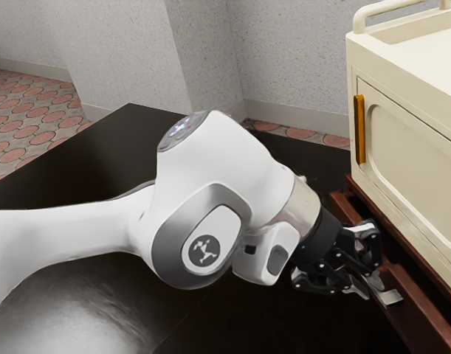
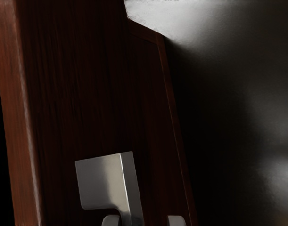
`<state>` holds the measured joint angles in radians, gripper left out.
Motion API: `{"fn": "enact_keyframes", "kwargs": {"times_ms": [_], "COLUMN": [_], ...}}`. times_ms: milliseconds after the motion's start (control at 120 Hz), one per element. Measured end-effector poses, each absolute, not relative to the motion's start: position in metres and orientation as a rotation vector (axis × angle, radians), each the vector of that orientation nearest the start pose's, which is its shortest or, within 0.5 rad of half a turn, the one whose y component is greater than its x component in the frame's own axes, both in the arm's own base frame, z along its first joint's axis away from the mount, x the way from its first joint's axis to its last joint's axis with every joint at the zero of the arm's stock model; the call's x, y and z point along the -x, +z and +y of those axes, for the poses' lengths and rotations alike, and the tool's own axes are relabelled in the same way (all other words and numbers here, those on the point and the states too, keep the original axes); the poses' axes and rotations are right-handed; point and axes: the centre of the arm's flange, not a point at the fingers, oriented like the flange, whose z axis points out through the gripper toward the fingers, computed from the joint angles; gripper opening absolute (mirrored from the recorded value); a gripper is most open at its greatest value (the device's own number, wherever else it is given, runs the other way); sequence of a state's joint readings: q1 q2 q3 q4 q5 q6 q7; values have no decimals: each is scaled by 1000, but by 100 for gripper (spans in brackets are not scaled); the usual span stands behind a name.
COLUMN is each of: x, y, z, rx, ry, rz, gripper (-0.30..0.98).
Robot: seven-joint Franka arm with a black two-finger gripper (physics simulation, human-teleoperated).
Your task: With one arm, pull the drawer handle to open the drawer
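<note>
In the exterior view I am holding the arm (image 1: 203, 184) low over the glossy black bench (image 1: 92, 166), with the gripper (image 1: 370, 285) reaching the brown drawer (image 1: 411, 318). Its jaws are standing apart, slightly open, at the silvery handle (image 1: 392, 297), which is sticking out from the drawer's front. Above the drawer, a cream cabinet (image 1: 426, 158) with rounded mouldings is carrying an upright amber bar (image 1: 359, 129); my black linkages are sitting near its lower part. On the side away from the drawer, open bench is lying beside the arm. I cannot tell how far the drawer is standing out.

In the wrist view the pale fingertips (image 2: 176, 221) are straddling the handle, one on each side. The handle is running closer to one fingertip, and a gap is showing on the other side, so the jaws are not gripping it. It is showing as smooth, square-cornered metal with a notch, against dark, streaky wood. Past the wood's straight edge, dark bench with a grey sheen is leaving room.
</note>
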<state>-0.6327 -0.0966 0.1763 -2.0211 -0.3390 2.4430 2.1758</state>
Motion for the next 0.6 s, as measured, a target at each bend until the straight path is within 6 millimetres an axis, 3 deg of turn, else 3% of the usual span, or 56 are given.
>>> {"fn": "enact_keyframes", "kwargs": {"times_ms": [125,292,600], "x": [-502,-487,-455], "y": [538,541,541], "z": [-233,-212,-194], "rx": [1023,1050,1044], "ry": [-800,-809,-823], "rz": [2668,2655,2662], "gripper": [0,0,-2]}}
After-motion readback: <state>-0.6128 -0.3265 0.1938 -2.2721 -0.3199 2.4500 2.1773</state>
